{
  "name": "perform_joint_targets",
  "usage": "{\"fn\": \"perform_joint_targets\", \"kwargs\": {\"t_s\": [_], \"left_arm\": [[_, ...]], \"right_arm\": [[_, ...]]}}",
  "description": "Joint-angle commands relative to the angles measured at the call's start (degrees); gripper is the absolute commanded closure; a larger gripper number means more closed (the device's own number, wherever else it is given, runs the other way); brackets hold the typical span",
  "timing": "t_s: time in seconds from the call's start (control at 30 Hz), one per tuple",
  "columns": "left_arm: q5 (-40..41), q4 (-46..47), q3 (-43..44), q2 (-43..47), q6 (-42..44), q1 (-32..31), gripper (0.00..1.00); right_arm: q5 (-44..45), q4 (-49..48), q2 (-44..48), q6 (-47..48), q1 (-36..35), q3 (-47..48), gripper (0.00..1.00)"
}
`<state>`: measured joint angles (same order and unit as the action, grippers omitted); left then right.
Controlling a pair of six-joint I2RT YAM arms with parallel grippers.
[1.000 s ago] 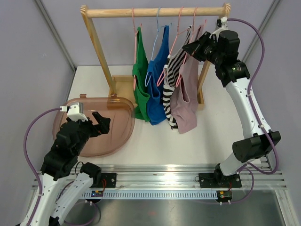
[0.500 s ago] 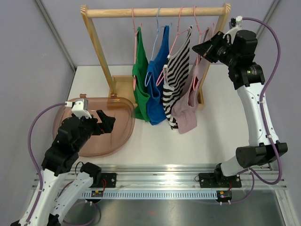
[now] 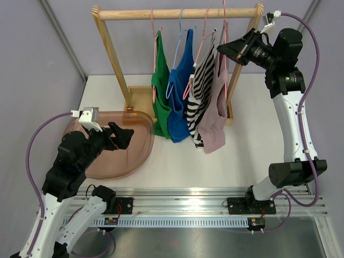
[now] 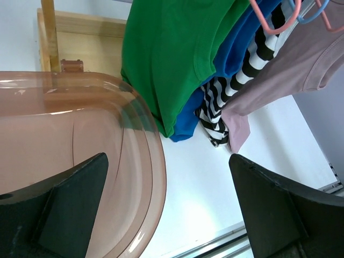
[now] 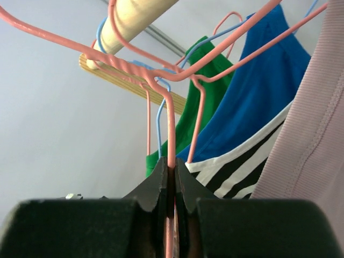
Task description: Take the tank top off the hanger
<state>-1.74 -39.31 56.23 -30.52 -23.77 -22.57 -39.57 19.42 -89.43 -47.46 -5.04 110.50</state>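
Right gripper (image 5: 171, 173): clamped on pink hanger (image 5: 170, 123) wire.
Left gripper (image 3: 121, 137): wide open, empty.
Advice: lift hook clear of rail (image 3: 177, 13); avoid snagging mauve tank top (image 3: 215, 107).

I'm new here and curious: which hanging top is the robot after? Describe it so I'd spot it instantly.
Find the wooden rack at the back of the table, with four tops hanging from its rail. Take the rightmost tank top, next to the right gripper. It alone is dusty pink; its neighbours are striped, blue and green.
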Motion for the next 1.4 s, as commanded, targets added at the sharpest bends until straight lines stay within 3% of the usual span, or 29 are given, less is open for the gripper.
{"fn": "perform_joint_targets", "kwargs": {"t_s": [0.0,0.17,0.33,0.47,0.57,0.6,0.7,0.87,1.03,1.2,1.37], "left_arm": [[-3.6,3.5,3.3,-1.8,1.4,-0.3,0.01],[-9.2,6.6,8.0,-4.4,1.5,-0.3,0.01],[-14.6,13.0,12.2,-9.2,1.1,-1.1,0.01],[-14.1,19.6,15.4,-12.9,-0.3,-4.2,0.01],[-9.5,23.5,18.2,-16.0,-0.2,-10.3,0.01],[-7.0,24.1,19.2,-16.8,0.6,-15.3,0.01],[5.6,26.5,24.1,-21.3,9.2,-26.1,0.01],[12.5,38.0,22.2,-26.7,20.4,-38.8,0.01],[9.8,46.4,20.9,-32.6,23.1,-40.9,0.01],[7.0,48.0,25.1,-38.3,23.4,-40.9,0.02],[9.2,47.3,27.7,-42.8,23.4,-40.9,0.12]], "right_arm": [[-4.9,-5.2,3.9,-1.6,-0.1,3.7,1.0],[-5.4,-1.6,9.3,-0.7,-0.1,-1.4,1.0],[-7.2,-1.4,20.5,-0.7,-0.1,-13.7,1.0],[-8.9,-0.4,30.7,-2.0,-0.1,-23.2,1.0],[-10.5,0.6,36.7,-3.9,-0.1,-27.3,1.0],[-11.2,1.3,37.9,-4.7,-0.1,-28.1,1.0],[-13.8,-0.2,42.5,-9.6,-0.1,-31.5,1.0],[-18.0,-2.1,47.1,-16.3,-0.1,-32.7,1.0],[-21.1,-9.9,49.4,-24.9,-2.0,-35.3,1.0],[-21.9,-5.9,49.4,-23.6,-4.3,-32.6,1.0],[-21.3,-2.0,49.4,-20.8,-5.4,-30.0,1.0]]}}
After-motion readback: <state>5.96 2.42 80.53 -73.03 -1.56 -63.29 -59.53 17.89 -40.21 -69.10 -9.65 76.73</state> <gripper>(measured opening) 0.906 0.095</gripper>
